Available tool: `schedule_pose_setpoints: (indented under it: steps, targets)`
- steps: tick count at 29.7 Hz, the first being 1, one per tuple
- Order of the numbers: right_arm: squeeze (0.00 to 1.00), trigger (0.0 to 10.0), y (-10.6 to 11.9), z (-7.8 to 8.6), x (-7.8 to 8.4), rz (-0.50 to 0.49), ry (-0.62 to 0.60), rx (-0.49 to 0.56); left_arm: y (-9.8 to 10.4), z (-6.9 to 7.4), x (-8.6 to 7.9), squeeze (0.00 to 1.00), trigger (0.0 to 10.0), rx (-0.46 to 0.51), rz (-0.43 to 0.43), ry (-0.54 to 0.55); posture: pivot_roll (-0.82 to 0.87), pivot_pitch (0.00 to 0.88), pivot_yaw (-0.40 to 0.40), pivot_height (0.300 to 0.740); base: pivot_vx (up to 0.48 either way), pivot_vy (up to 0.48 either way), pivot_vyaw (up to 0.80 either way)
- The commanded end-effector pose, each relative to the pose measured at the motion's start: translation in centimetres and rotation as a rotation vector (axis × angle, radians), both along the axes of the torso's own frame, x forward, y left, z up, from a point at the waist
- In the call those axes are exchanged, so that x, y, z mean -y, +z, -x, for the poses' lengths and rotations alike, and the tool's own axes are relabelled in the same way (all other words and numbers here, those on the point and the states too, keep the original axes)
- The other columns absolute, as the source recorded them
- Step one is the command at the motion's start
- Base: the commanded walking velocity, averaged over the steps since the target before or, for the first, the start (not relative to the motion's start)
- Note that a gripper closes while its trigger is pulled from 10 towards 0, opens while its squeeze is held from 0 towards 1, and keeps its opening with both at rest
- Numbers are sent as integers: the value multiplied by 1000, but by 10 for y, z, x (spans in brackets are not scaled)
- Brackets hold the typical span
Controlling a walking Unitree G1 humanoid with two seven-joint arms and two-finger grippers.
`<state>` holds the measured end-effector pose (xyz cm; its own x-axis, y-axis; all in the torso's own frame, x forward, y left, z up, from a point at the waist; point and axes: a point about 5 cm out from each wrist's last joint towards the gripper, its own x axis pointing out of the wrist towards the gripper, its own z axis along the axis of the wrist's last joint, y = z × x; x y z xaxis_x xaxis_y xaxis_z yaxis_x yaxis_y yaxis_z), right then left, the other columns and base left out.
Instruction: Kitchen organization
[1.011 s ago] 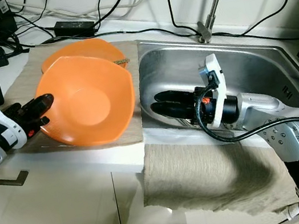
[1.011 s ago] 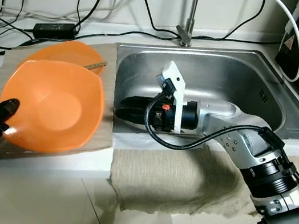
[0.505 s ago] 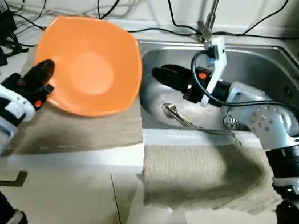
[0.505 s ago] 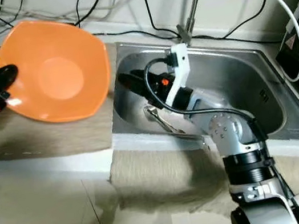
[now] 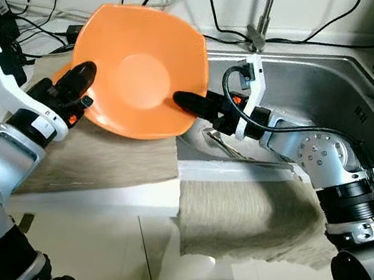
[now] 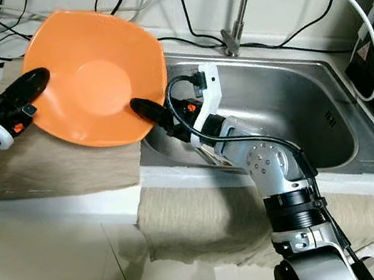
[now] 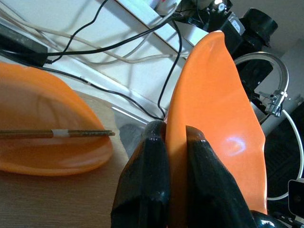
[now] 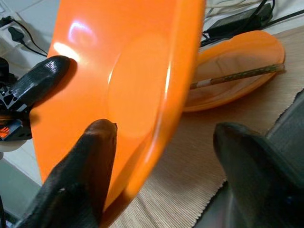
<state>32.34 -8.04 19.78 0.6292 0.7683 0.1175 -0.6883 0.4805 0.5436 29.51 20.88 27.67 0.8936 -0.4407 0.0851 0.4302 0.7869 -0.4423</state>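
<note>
Two grippers, one square orange plastic plate [image 5: 141, 64] mid-handover.
Left gripper [image 5: 83, 75] clamped at nine o'clock; right gripper [image 8: 156, 156] spread around five o'clock rim. Next: close right, release left.

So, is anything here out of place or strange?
A little. A utensil lies loose in the sink, and a stick rests across the second orange plate on the mat. The plate in the left hand is tilted steeply, the right hand at its edge.
</note>
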Motion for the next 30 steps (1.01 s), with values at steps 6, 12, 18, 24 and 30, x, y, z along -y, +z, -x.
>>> schedule_pose_setpoints:
  steps: [6, 12, 18, 24, 30]
  targets:
    - [0, 0, 2, -4, 8, -6, -30, -12, 12, 4, 9, 0, 0, 52, -6, -56, 42, 0, -119, 740, 0, 0, 0]
    - [0, 0, 0, -3, 7, -19, -25, -16, 11, 5, 11, 0, 0, 54, -10, -72, 43, 0, -120, 740, 0, 0, 0]
    - [0, 0, 0, -2, 8, -24, -25, -18, 10, 5, 10, 0, 0, 53, -18, -66, 41, 0, -119, 740, 0, 0, 0]
    - [0, 0, -1, -2, 10, -24, -31, -17, 9, 5, 9, 0, 0, 53, -44, -59, 40, 0, -119, 740, 0, 0, 0]
    - [0, 0, -1, -4, 13, -27, -54, -24, 18, 9, 14, 0, 0, 171, -140, -72, 36, 0, -115, 740, 0, 0, 0]
